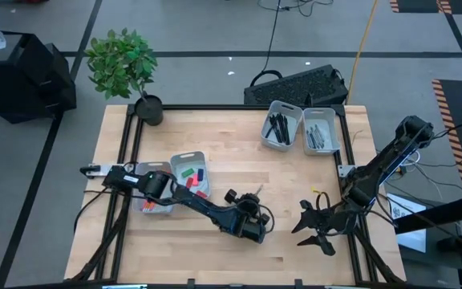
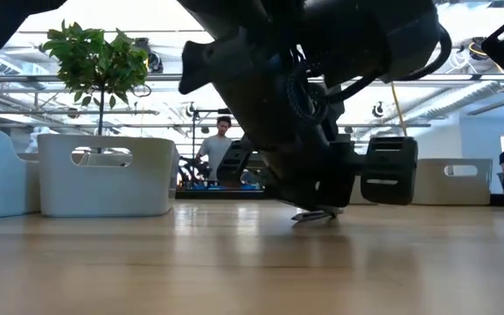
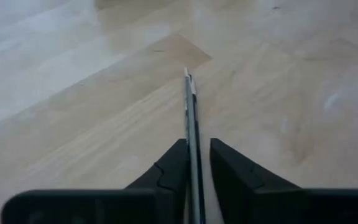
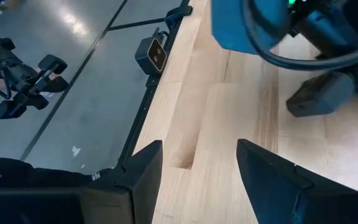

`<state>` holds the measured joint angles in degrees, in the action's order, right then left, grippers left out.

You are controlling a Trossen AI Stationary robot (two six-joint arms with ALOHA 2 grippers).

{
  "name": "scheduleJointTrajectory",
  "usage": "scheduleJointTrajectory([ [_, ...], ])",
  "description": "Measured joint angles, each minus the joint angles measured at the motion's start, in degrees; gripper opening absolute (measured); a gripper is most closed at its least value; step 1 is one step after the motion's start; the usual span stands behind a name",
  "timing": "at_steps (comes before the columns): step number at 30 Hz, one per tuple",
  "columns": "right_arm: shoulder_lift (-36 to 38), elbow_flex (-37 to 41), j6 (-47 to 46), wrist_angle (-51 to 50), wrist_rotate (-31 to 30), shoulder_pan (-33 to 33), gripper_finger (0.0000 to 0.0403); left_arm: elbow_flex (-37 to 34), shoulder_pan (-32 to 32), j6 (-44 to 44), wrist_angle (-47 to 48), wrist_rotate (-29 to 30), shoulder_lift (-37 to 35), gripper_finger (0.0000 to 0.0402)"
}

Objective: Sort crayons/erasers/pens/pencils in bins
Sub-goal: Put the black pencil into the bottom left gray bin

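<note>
Between the left gripper's (image 3: 196,163) slightly open fingers (image 3: 169,171), thin pens lay, tips projecting forward; right gripper (image 4: 197,165) was held spread.

Beyond my wooden worktop (image 1: 239,168) I see grey floor (image 1: 199,32), a potted plant (image 1: 123,64) at the far-left corner, and bright ceiling lights.

A potted plant (image 1: 123,66) stands at the table's (image 1: 231,152) far left corner. A black case (image 1: 295,84) lies beyond the far edge. People (image 2: 218,149) sit in the room behind.
</note>
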<state>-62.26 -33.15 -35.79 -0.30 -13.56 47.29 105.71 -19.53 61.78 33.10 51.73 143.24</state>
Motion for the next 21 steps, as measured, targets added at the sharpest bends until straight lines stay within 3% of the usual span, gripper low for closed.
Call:
scheduleJointTrajectory([
  [8, 0.0, 0.0, 0.0, -0.1, -0.1, 0.0, 0.0201, -0.4, 1.1, 3.3, -0.4, 0.3, 0.0, 0.0123],
  [13, 0.0, 0.0, 0.4, -0.1, -0.1, 0.0, 0.0201, -4.3, 0.8, 4.3, -5.0, 2.4, -0.2, 0.0146],
  [21, 0.0, 0.0, 1.4, -0.9, -0.1, -0.1, 0.0201, -5.3, 0.0, -1.0, -6.9, 3.6, -0.2, 0.0119],
])
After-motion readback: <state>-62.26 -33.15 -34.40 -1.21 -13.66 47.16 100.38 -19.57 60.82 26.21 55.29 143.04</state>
